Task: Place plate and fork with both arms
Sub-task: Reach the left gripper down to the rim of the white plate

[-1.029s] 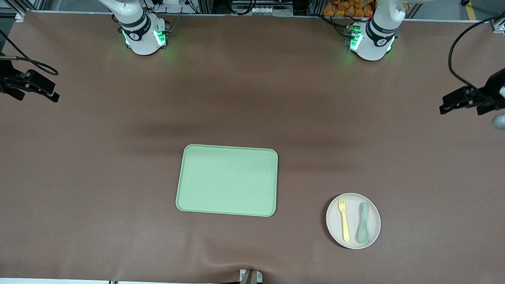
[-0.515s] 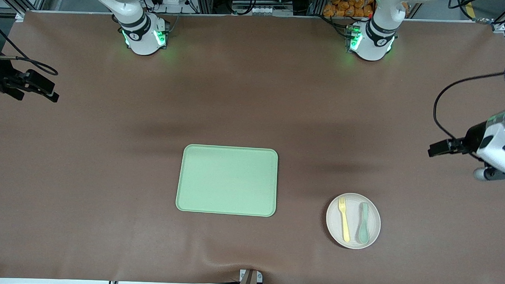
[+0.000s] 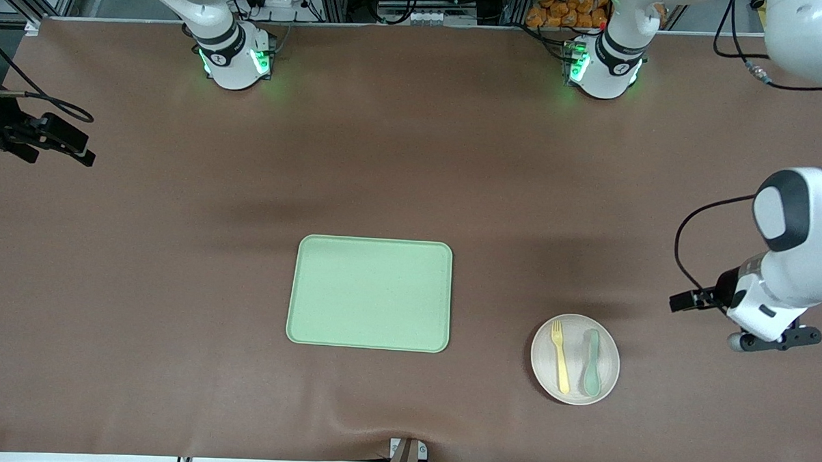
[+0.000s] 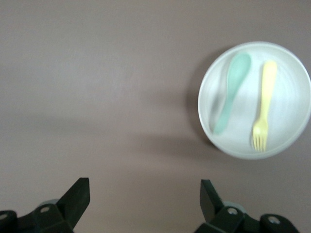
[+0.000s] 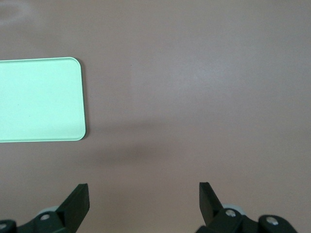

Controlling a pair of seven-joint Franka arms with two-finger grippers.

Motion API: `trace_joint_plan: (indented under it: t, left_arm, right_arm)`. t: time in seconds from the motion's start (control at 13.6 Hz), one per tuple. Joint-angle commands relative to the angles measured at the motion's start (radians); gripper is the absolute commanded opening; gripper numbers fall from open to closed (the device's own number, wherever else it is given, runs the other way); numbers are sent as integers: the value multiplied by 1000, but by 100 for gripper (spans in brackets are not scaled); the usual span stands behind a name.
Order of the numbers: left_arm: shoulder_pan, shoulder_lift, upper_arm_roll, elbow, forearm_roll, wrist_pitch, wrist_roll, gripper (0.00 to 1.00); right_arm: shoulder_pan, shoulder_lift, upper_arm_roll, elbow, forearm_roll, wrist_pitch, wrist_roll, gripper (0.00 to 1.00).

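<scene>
On the brown bench (image 3: pixel 413 163), near the middle: a rectangular light green tray (image 3: pixel 369 293), flat, with nothing on it. Toward the left arm's end, and slightly nearer to the front camera than the tray: the round off-white plate (image 3: pixel 575 359), well apart from the tray, with bare bench between them.

In the plate: the pale yellow fork (image 3: pixel 560 356) and a mint-green spoon (image 3: pixel 591 362), lying side by side and not touching each other. Fork on the side toward the tray, spoon on the side toward the left arm's end. Fork tines pointing away from the front camera; spoon bowl at the end nearer to the camera. Both fully inside the rim.

Left end effector (image 4: pixel 145 198): up in the air over bare bench, near the plate at the left arm's end, fingers wide apart, holding nothing. In the left wrist view, plate with fork and spoon visible off to one side, not between the fingers.

Right end effector (image 5: pixel 144 196): over bare bench at the right arm's end, well apart from the tray, fingers wide apart, holding nothing. In the right wrist view, two rounded corners of the tray visible.

Nothing standing between the plate and the tray. At the bench edge nearest the front camera: a small metal bracket (image 3: pixel 406 453).
</scene>
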Motion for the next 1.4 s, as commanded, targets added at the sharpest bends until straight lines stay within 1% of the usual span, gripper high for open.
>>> trace_joint_plan:
  t: [0.0,0.15,0.37,0.59,0.88,1.1,1.32]
  left_arm:
    - [-6,94,-1,50,-12,112,-14,100]
    - [-6,127,-4,50,-15,172,-11,100]
    - [-9,162,-9,50,-16,223,-10,100]
    - [-12,216,-13,50,-16,321,-7,100]
    - [-14,289,-52,65,-16,427,-5,100]
    - [-14,326,-67,71,-16,466,4,100]
    - [-15,357,-67,73,-15,505,10,100]
  right_arm:
    - [-4,8,2,12,3,-8,8,100]
    - [-4,8,2,12,4,-5,8,100]
    - [-4,10,2,12,4,-4,9,100]
    - [-3,11,2,12,4,-1,9,100]
    - [-6,11,2,12,4,1,11,100]
    - [-4,11,2,12,4,1,11,100]
    - [-4,11,2,12,4,1,11,100]
